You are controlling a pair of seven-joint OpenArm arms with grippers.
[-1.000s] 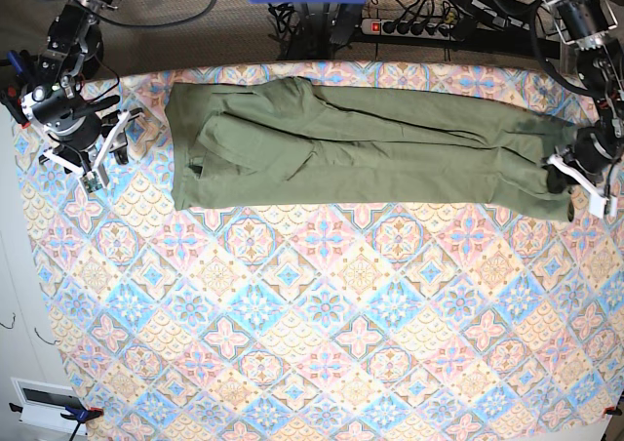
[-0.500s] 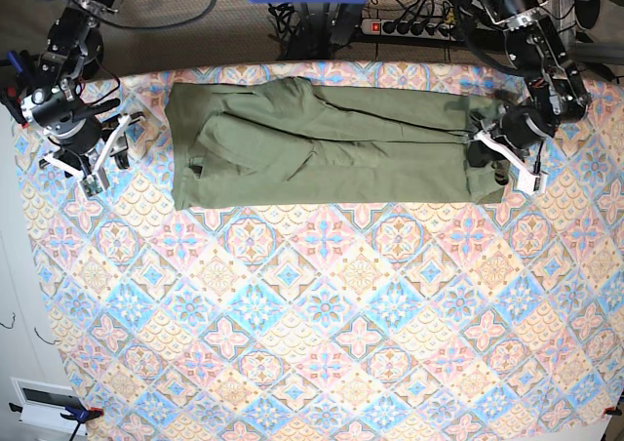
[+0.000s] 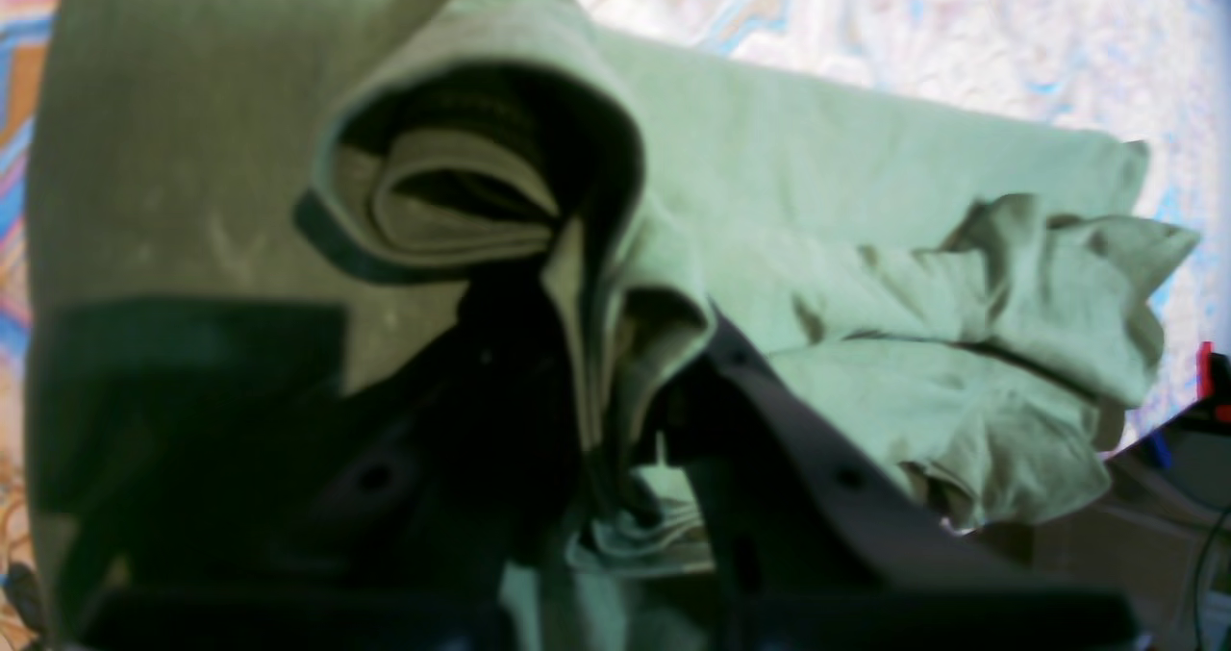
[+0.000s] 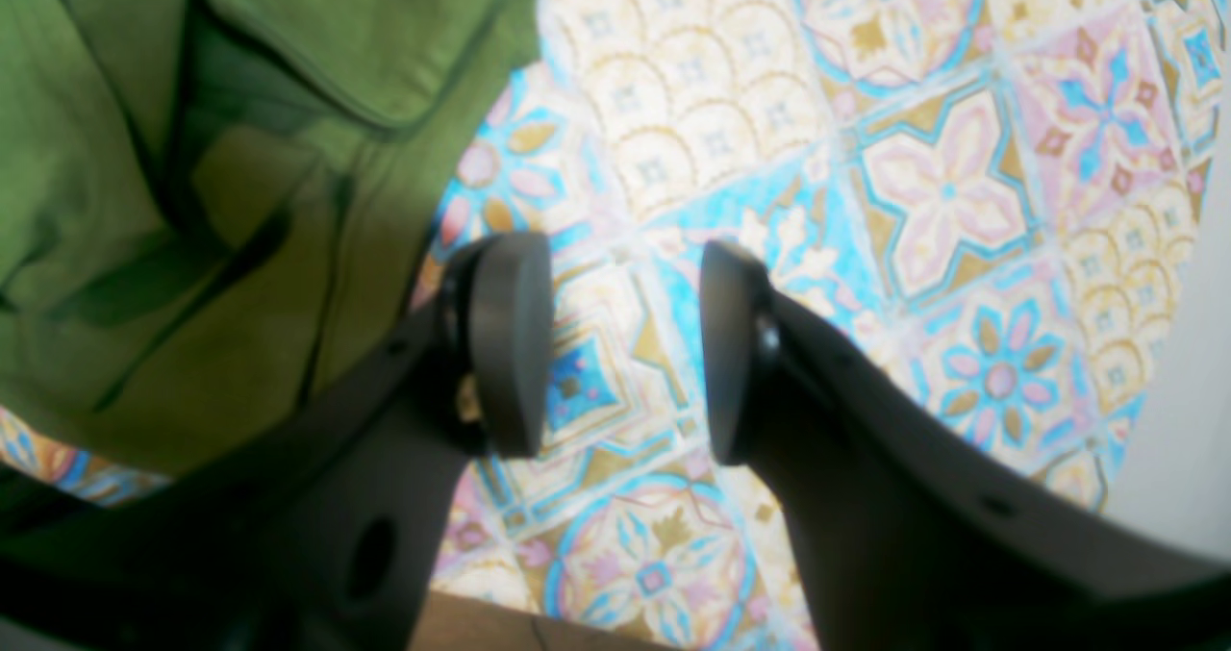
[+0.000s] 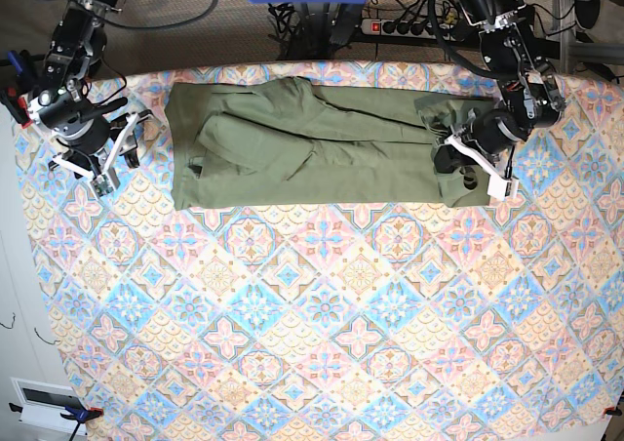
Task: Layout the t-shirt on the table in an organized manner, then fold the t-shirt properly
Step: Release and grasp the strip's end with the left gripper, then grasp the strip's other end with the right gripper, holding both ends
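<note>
The olive-green t-shirt [image 5: 312, 148] lies as a long folded band across the far side of the table [image 5: 322, 314]. Its right end is lifted and bunched. My left gripper [image 5: 468, 166] is shut on that end; in the left wrist view the t-shirt [image 3: 866, 247] hangs in folds pinched at the left gripper [image 3: 620, 382]. My right gripper [image 5: 112, 156] stands open just left of the shirt's left edge, touching nothing. In the right wrist view the right gripper [image 4: 620, 343] hovers over bare table [image 4: 942, 189], with the t-shirt [image 4: 192, 151] to the upper left.
A power strip [image 5: 409, 26] and cables lie beyond the table's far edge. A white box [image 5: 44, 402] sits off the near left corner. The patterned cloth stretches bare over the whole near half.
My left gripper has travelled leftward with the shirt's right end, so the band now ends well short of the table's right side. The right gripper shifted slightly and stays open.
</note>
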